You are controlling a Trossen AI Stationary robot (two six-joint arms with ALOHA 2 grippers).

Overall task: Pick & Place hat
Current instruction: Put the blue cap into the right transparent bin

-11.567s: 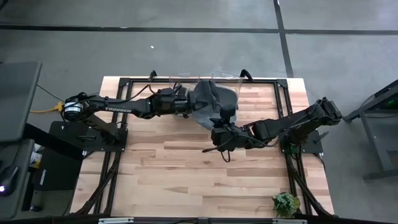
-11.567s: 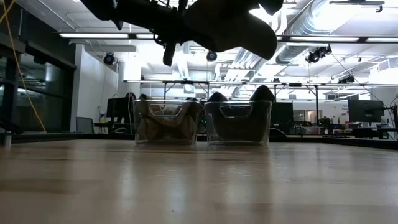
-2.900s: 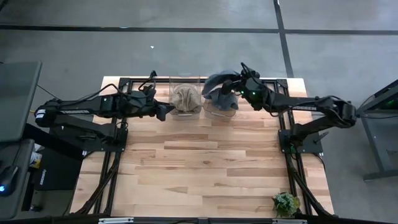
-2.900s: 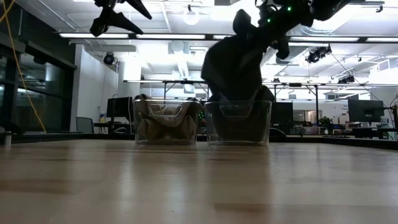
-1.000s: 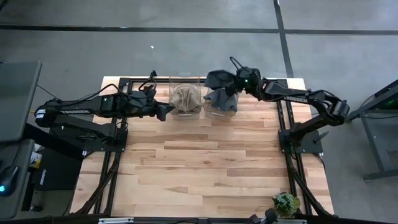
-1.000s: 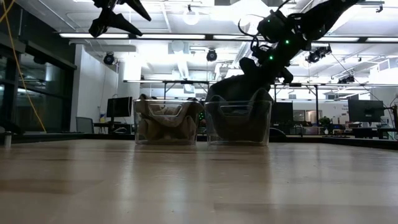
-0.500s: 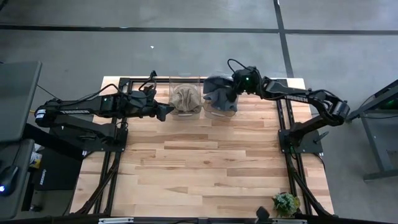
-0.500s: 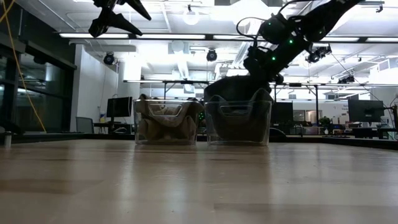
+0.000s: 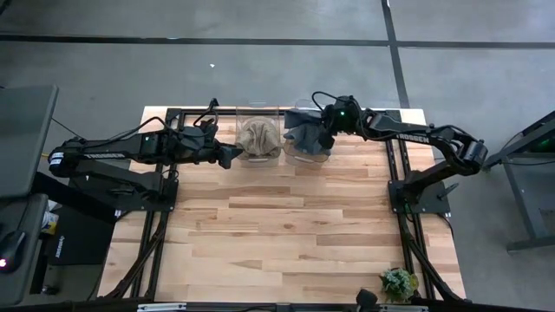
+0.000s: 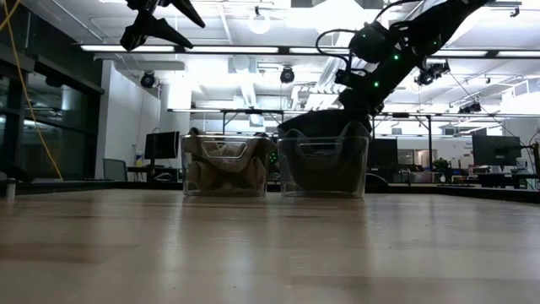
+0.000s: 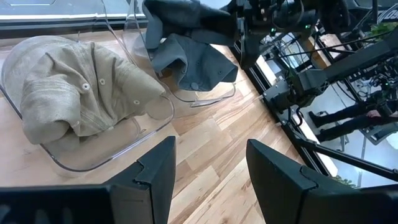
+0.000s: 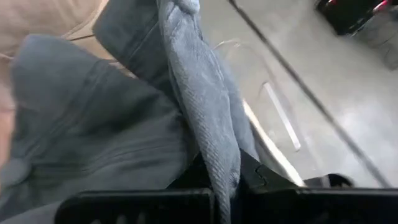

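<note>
A grey hat (image 9: 303, 134) lies bunched in the right of two clear bins (image 10: 324, 165) at the table's far edge, with my right gripper (image 9: 321, 123) shut on a second grey hat just above it. The left bin (image 9: 258, 139) holds a tan hat (image 11: 74, 93). My left gripper (image 9: 229, 155) hovers open, left of the tan hat's bin, high above the table, with nothing between its fingers (image 11: 155, 171). My right gripper pinches a raised fold of the second grey hat (image 12: 217, 155) between its two fingers. It comes slanting down from the table's right side. The held hat is still above the bin, over the grey hat that lies inside.
The two bins stand side by side at the far edge. A black frame rail (image 9: 173, 113) runs around the table's back and sides. A small green plant (image 9: 399, 282) sits at the near right corner. The wooden tabletop (image 9: 286, 225) stretches in front of the bins.
My right gripper has gone down and over toward the table's far edge, still shut on the second grey hat. The hat, which hung above and in front of the bin, is now just above the grey hat inside it.
</note>
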